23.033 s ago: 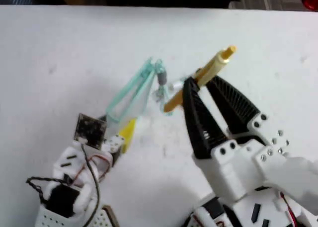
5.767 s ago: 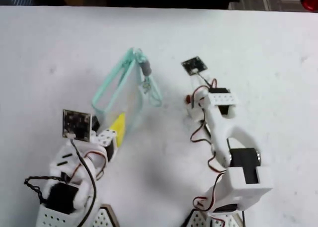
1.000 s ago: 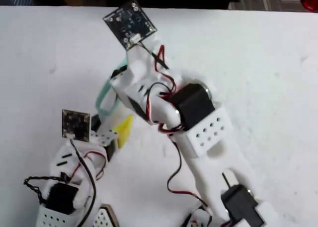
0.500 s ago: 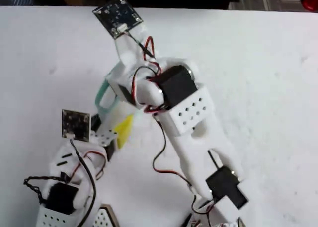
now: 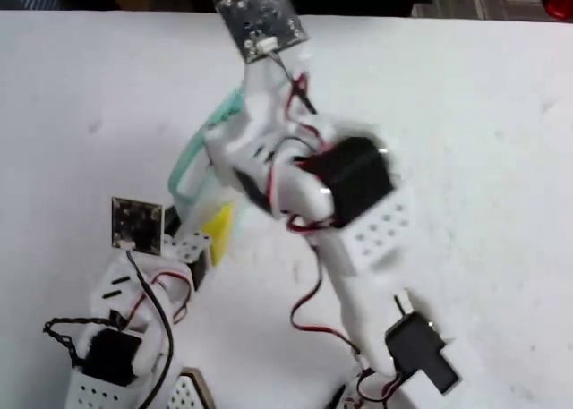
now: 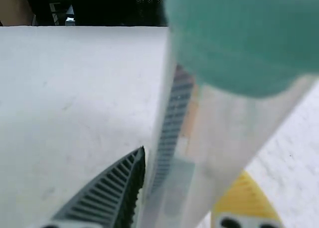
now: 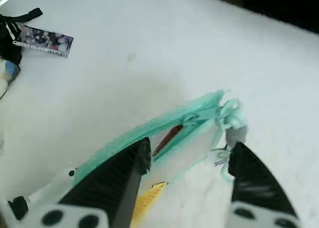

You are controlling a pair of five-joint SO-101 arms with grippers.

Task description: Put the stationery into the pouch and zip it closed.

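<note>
the right arm (image 5: 345, 190) had swung out from its own side of the worktop (image 5: 474, 114) in the last few seconds and now lay across the pouch (image 5: 190, 163). over the final second its wrist end drifted a little toward the far edge. the right jaws stood spread and empty, one on either side of the pouch's teal zip edge (image 7: 164, 123), with the zip pull (image 7: 236, 134) and its cord just beside one of them. the yellow pen they had carried to the pouch mouth long before was out of them. a dark sliver (image 7: 167, 134) behind the zip may have been it, though it was too small to be sure.

the left arm (image 5: 134, 311) had kept its place at the near side. the left jaws pinched the pouch's clear wall (image 6: 219, 138) between the black and the yellow one, holding the pouch propped up on the worktop.

so the filling step looked finished and the closing step seemed to be in hand. the right jaws had yet to close on the pull, and the zip by them still looked partly open.
</note>
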